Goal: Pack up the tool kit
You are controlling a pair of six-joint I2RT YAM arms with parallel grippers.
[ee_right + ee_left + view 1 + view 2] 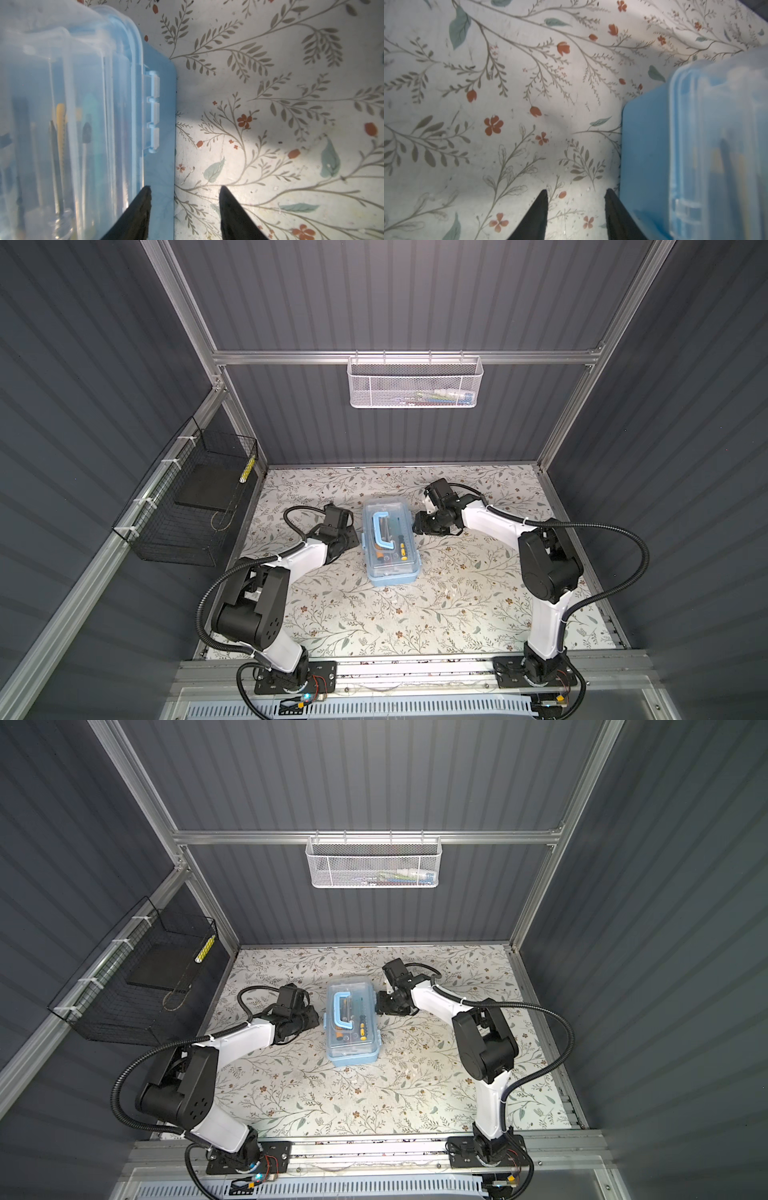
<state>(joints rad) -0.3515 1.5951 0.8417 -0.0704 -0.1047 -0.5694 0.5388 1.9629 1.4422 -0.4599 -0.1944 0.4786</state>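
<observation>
While the closed tool kit [390,545] lies centrally on the table [457,605] in both top views, handle [384,531] uppermost, the left gripper [352,540] and right gripper [417,526] flank its long sides; finger gaps are unreadable there. Left wrist view: fingers [537,218] parted and empty, just beside the blue wall. Right wrist view: fingers [137,212] parted, straddling the base rim near a hinge-like tab [154,112] that the top views do not resolve. Judged step: bracing or lifting the box; level, symmetric closure on both sides would prevent skewing.
</observation>
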